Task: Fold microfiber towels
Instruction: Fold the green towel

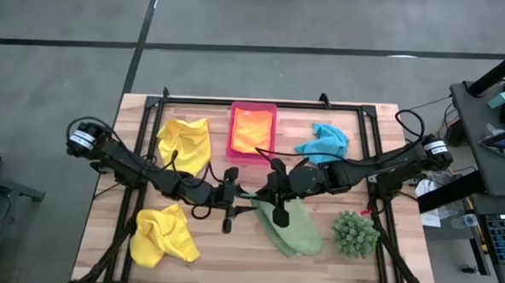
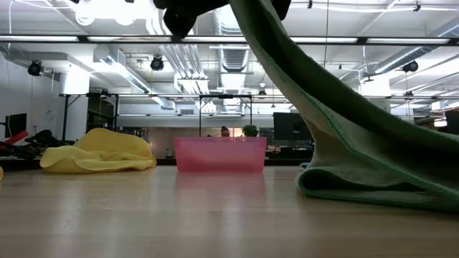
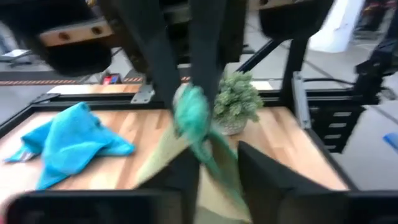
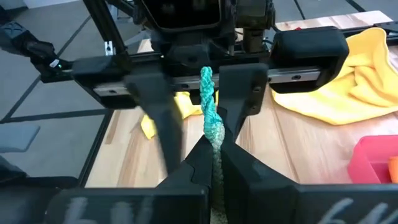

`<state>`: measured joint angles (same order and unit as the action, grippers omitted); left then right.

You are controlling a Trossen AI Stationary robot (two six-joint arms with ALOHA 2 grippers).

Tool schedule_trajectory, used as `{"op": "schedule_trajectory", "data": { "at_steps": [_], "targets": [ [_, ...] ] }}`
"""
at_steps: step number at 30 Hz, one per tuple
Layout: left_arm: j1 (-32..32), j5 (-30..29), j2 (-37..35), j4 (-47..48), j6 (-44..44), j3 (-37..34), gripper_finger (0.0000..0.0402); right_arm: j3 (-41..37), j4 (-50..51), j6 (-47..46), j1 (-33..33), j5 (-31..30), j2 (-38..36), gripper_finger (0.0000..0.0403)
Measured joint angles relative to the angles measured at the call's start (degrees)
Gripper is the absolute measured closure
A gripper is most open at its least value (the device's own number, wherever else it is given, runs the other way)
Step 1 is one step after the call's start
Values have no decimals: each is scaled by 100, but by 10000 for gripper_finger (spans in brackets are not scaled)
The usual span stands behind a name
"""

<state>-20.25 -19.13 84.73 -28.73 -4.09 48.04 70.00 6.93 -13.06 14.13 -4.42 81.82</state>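
Mid-worktop: right gripper [image 4: 213, 146] pinched shut on light green towel [image 1: 293, 229], lifted; left gripper [image 1: 243, 195] partly open around same edge.

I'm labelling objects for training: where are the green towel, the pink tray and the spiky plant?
green towel [image 1: 295, 230], high view, on its flat part lying on the table.
pink tray [image 2: 219, 155], low view, on its front wall.
spiky plant [image 1: 354, 232], high view, on the middle of its foliage.

Green towel [image 1: 296, 229]; 2 yellow towels [image 1: 186, 141]; blue towel [image 1: 323, 142]; orange towel [image 1: 253, 130]; pink tray [image 1: 232, 144].
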Motion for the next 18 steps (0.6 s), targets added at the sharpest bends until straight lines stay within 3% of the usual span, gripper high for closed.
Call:
{"op": "schedule_trajectory", "data": {
  "at_steps": [3,7,12,18],
  "targets": [
    [4,-324,0,17,-8,-5,389,0,-1,0,11,2,1,391],
    [-1,-655,-37,-62,-5,-7,400,0,-2,-118,12,-3,0,356],
    [-68,-786,-234,-33,-9,-16,401,0,-30,-191,-72,15,-89,277],
    [-256,-1457,-391,-42,-3,-19,401,-9,441,-394,-101,-24,-461,197]
  ]
}}
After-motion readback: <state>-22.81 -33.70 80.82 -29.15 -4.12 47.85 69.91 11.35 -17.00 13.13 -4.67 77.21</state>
